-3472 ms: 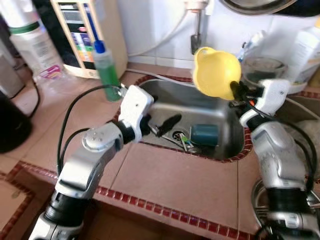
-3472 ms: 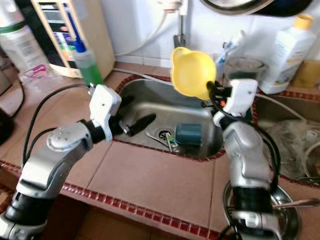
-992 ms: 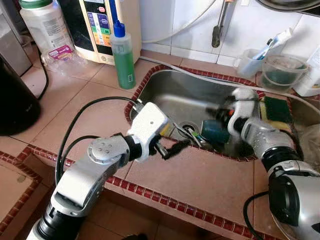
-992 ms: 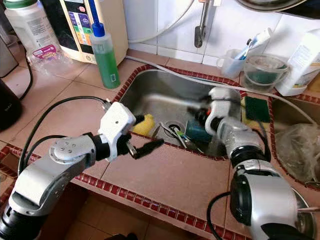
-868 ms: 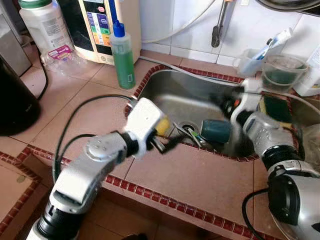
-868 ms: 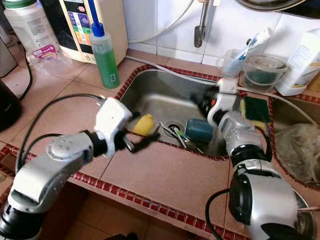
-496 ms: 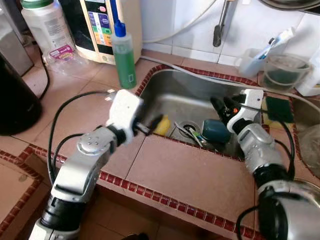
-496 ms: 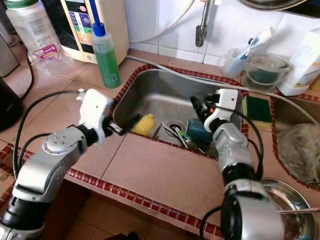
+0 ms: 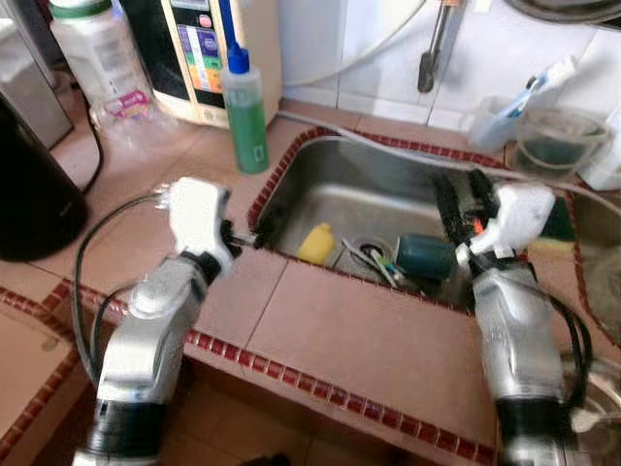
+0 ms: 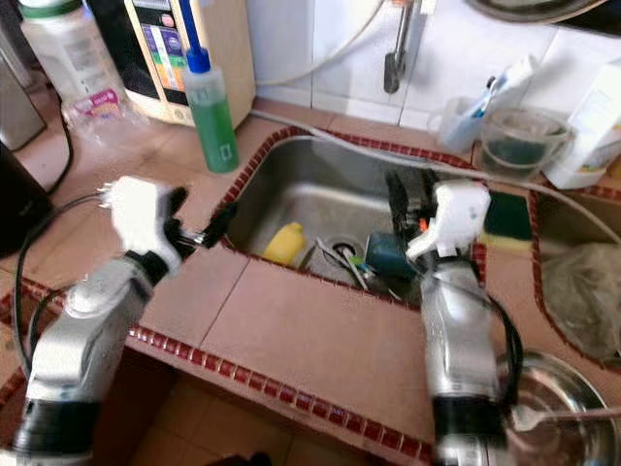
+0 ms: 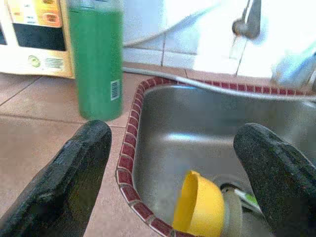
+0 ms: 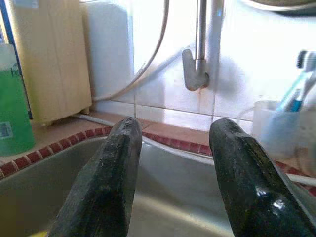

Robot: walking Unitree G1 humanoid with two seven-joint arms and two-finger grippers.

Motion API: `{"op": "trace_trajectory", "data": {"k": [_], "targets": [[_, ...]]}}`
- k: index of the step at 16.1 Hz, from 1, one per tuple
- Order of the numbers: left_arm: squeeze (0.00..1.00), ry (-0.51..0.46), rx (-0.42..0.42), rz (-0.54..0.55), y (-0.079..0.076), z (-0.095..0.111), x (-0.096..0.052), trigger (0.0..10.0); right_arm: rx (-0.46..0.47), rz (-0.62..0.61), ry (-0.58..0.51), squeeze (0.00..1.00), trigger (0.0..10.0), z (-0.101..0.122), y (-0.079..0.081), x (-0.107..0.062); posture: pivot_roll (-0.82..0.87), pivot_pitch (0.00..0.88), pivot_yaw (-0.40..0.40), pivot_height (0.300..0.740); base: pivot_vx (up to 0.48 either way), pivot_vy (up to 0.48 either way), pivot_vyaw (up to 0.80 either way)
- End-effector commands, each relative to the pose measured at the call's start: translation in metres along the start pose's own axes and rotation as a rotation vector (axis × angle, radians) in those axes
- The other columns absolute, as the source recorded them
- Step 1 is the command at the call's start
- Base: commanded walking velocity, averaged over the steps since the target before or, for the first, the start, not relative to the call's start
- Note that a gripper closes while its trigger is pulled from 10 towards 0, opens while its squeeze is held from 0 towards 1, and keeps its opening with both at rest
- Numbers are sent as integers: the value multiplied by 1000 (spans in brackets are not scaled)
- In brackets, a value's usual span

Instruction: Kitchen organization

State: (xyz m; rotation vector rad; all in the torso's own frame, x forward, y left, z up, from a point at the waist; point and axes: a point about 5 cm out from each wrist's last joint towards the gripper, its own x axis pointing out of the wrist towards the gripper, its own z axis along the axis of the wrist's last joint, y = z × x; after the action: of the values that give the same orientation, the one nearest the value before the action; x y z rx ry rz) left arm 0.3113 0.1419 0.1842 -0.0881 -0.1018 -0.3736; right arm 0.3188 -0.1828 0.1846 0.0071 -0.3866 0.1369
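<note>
while both arms reach toward the basin, the left gripper [image 11: 173, 173] hangs over the near-left rim of the sink [image 9: 378, 199], its two matte black fingers [image 11: 74, 173] spread wide with nothing between them. just beyond and below it lies the yellow cup [image 11: 200, 207], smooth plastic and rounded, tipped on its side on the sink floor with its long axis running roughly toward the drain, beside the loose cutlery [image 9: 374, 264] there. past the gripper's left finger stands the green soap bottle [image 9: 245, 102], upright on the terracotta tile counter [image 9: 359, 340], with a blue cap and a barcode label. the right gripper [image 12: 173, 163] is held above the sink's right half, its fingers also parted and empty, pointing at the tiled back wall and the metal tap [image 12: 197, 54]. directly below it a dark teal cup [image 9: 425, 256] lies on its side near the drain. a green sponge [image 10: 505, 216] sits on the rim to its right.
</note>
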Motion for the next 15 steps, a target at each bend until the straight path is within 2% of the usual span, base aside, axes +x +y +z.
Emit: {"op": "trace_trajectory", "data": {"k": [1,3,8,10,12,15], "targets": [[0,-56,-2,13,1,9,-5,10000,-14,1,-42,0,10000,11,5,1,-105,85,74,740,0,0,0],[0,-91,10,32,-4,9,-17,10000,-43,1,-74,0,10000,28,20,-11,-108,66,66,740,0,0,0],[0,-137,59,-21,-16,20,-21,10000,-66,33,-93,0,10000,38,35,-20,-104,54,62,740,0,0,0],[0,-138,56,-27,-16,19,-21,10000,-71,36,-87,0,10000,38,37,-20,-105,49,60,740,0,0,0],[0,-148,-3,-36,-19,19,-21,10000,-74,37,-78,0,10000,39,37,-20,-105,40,56,740,0,0,0],[0,-140,-6,-37,-19,20,-21,10000,-71,35,-67,0,10000,39,36,-19,-101,37,53,740,0,0,0]]}}
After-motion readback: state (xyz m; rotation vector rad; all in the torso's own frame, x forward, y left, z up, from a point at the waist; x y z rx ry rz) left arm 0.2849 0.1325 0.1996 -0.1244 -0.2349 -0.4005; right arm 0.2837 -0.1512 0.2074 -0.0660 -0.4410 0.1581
